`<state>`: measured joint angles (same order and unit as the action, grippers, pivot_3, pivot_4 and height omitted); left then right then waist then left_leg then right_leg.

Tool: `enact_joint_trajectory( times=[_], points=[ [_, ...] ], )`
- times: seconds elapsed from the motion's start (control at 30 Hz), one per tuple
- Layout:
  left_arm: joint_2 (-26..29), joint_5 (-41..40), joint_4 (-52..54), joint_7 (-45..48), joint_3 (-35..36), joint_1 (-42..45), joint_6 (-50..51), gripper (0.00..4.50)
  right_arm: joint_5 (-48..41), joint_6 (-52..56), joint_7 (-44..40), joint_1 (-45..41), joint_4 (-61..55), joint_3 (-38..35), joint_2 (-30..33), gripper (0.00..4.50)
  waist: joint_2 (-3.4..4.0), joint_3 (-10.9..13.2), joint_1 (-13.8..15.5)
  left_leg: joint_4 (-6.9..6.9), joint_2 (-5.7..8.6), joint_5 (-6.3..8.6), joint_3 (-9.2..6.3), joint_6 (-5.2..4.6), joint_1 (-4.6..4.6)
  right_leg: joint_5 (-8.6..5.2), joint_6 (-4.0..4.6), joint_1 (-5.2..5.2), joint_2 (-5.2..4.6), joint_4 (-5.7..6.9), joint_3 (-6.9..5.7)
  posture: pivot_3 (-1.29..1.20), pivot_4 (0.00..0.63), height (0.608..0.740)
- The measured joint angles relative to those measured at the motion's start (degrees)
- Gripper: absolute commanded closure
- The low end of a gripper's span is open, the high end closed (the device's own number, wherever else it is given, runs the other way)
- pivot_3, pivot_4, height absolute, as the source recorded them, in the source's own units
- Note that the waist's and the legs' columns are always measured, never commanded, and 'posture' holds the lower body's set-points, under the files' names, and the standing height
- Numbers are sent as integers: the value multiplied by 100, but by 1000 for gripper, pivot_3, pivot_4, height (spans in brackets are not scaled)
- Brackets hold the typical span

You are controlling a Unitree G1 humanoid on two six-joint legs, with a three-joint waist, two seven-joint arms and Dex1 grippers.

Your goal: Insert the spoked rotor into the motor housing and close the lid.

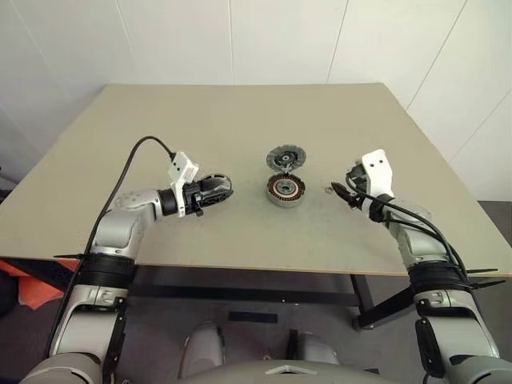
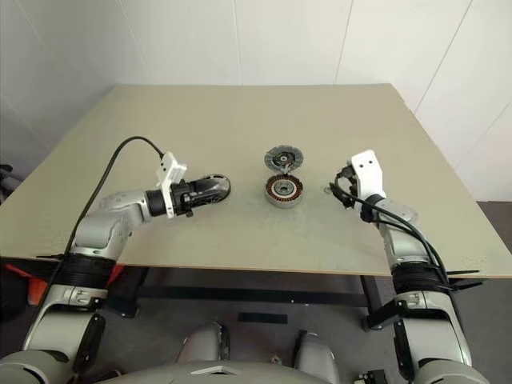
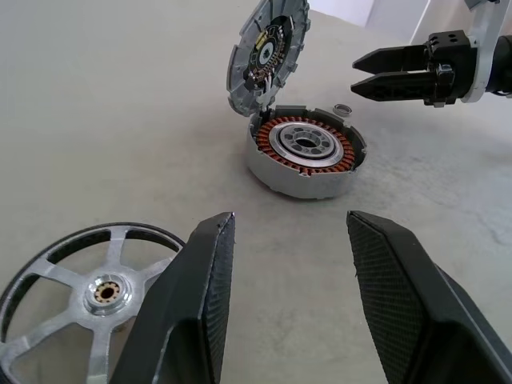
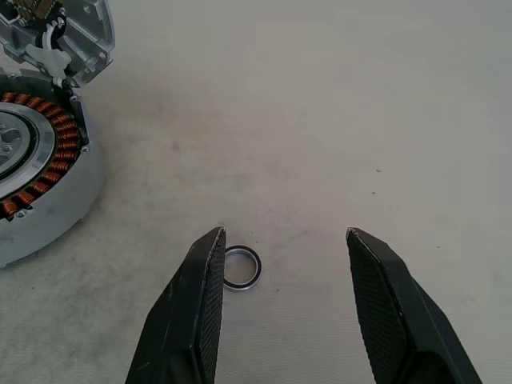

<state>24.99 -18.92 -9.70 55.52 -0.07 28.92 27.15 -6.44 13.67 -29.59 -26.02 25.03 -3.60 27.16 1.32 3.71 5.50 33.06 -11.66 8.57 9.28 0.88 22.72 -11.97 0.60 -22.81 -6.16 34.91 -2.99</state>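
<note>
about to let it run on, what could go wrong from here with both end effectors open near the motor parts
1. The lid stands tilted open at the rim of the motor housing; a bump from either arm could knock it shut before the spoked rotor goes in.
2. The small ring lies by one finger of the right end effector and could be pushed away.
3. The left end effector is beside the rotor, not around it, so closing may miss.
</note>
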Motion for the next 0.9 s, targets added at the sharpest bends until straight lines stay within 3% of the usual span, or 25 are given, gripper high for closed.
enact_joint_trajectory(
  times=[0.5, 0.6, 0.7, 0.9],
  points=[
    [-79, 62, -32, -229, -198, 167, -116, 2155, 268, -470, -32, -414, 1052, 150, -242, 1839, -1, -1, -1, 2, -1, 0, 4, 0, -4, 1, 2, 1, -1, 7, 2, 0, 0, 740],
    [-76, 62, -32, -255, -198, 167, -129, 2112, 267, -461, -69, -414, 1051, 150, -243, 2375, -1, -1, -1, 2, -1, 0, 4, 0, -4, 1, 2, 1, -1, 8, 2, 0, 0, 740],
    [-76, 88, -32, -332, -198, 167, -201, 2112, 166, -258, -184, -413, 1002, 149, -243, 3341, -1, -1, 2, 3, 0, 0, 4, 0, -6, 1, 2, 5, -1, 8, 2, 0, 0, 740],
    [-82, 163, -101, -393, -227, 156, -302, 2112, -13, 301, -335, -311, 669, 76, -184, 3341, -4, -3, 17, 4, 0, 0, 4, 0, -18, 1, 2, 18, -1, 8, 2, 0, 0, 740]
  ],
)
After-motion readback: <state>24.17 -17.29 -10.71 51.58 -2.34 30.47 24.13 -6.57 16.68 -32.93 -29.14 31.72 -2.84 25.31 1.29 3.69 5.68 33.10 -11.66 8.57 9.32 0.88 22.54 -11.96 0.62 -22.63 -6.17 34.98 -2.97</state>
